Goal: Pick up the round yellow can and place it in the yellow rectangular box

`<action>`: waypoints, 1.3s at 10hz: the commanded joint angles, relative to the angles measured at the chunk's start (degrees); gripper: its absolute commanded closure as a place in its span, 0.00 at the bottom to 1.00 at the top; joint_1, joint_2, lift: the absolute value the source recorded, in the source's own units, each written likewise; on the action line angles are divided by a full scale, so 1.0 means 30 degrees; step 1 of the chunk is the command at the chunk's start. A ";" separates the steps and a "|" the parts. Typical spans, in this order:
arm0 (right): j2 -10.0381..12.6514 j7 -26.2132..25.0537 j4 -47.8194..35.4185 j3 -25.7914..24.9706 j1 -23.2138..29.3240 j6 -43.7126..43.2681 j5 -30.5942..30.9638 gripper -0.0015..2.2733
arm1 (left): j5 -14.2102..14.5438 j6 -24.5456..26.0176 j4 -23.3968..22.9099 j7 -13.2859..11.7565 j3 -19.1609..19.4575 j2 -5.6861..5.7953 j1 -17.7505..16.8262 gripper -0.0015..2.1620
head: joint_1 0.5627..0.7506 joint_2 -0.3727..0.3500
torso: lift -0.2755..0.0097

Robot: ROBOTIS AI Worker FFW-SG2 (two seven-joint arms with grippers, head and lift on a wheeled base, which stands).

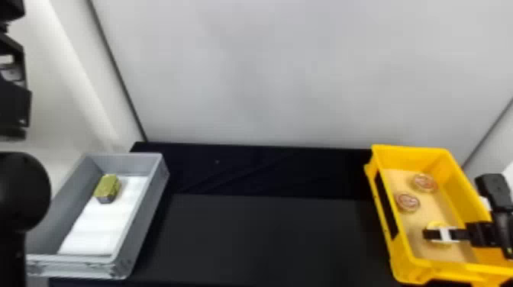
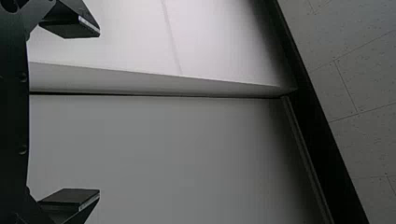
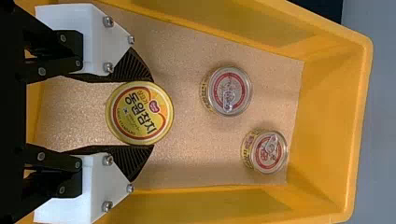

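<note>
Where the head view is nearest, the left arm (image 1: 23,191) stands at the left edge, a rounded black joint low down and dark links above it, beside the grey box. In the left wrist view the left fingers (image 2: 70,200) are spread wide apart, with nothing between them.

Over at the right, near the close end of the yellow rectangular box (image 1: 414,155), the right fingers (image 1: 431,234) reach in across its right-hand wall. In the right wrist view the right fingers (image 3: 133,161) are parted by just the width of the round yellow can (image 3: 140,113), one against each side of it. Its printed lid faces that camera, and it is inside the box; whether it touches the bottom I cannot tell.

Farther in, apart from the held can, stands a ring-pull can (image 1: 407,202), upright on the box's tan bottom. Just beyond, a second ring-pull can (image 1: 425,183) stands upright, apart from the first and nearer the far wall.

Across the black worktop (image 1: 259,236), the grey box (image 1: 144,213) has a white lining (image 1: 97,225), with a yellow-green block (image 1: 107,187) towards its far end. Behind everything rises a pale grey wall (image 1: 290,76).
</note>
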 commanded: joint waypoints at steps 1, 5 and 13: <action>-0.0007 0.0032 -0.0015 0.0028 0.0000 -0.0030 -0.0058 0.29 | 0.0002 -0.0006 0.0002 -0.0010 -0.0002 0.0002 -0.0032 0.04 | 0.70 0.59 | 0.96; 0.0051 -0.0965 -0.1040 0.0467 0.0118 0.1846 -0.0351 0.04 | 0.0032 0.0023 0.0002 -0.0010 -0.0031 0.0002 -0.0062 0.04 | 0.70 0.59 | 0.96; -0.0124 -0.0759 -1.0328 0.0907 -0.0761 0.3047 0.0088 0.00 | 0.0032 0.0169 -0.0027 -0.0039 0.0028 -0.0056 -0.0120 0.04 | 0.70 0.59 | 0.96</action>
